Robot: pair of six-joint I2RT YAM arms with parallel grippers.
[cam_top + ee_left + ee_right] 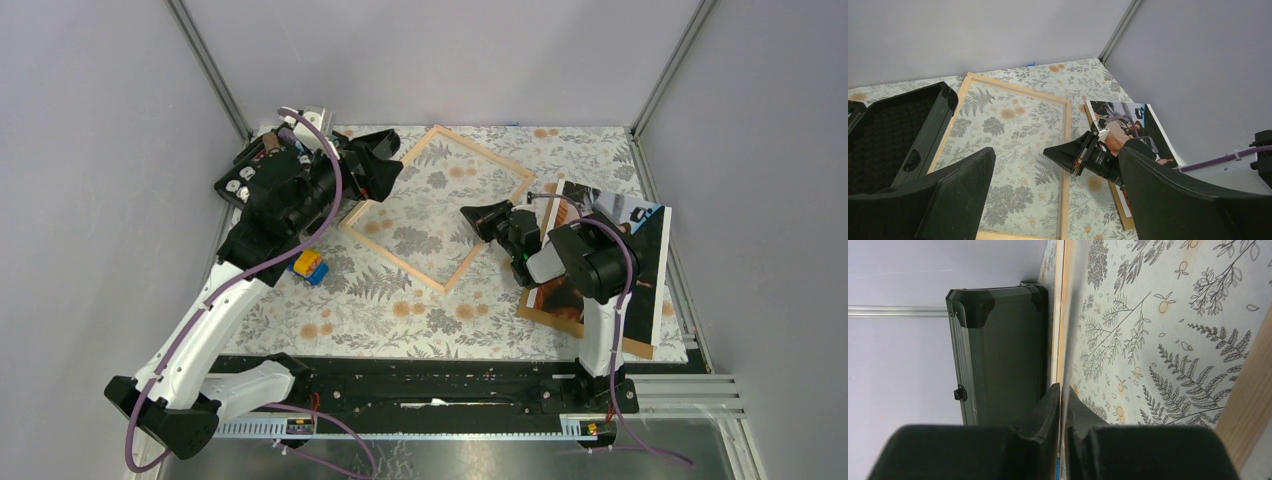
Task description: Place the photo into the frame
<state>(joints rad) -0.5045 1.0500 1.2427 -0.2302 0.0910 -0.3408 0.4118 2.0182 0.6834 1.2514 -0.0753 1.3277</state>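
- Right gripper (1063, 392), nearly shut at the pale wooden rectangular frame (395, 260), at its 3 o'clock corner. It grips the edge of a thin clear sheet. A careless pull could skid the frame.
- Dark glossy rectangular photo (648, 265) lies at 3 o'clock. A sweeping retreat might drag it.
- Left gripper (378, 170) gapes empty at 10 o'clock.

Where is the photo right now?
In the top view, the photo lies on the right, on a brown board, just right of the frame.

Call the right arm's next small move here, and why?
Probably pull the right gripper back off the frame toward the photo. It holds the edge of a thin clear sheet, the frame is empty, and the photo lies outside it, partly beneath that arm.
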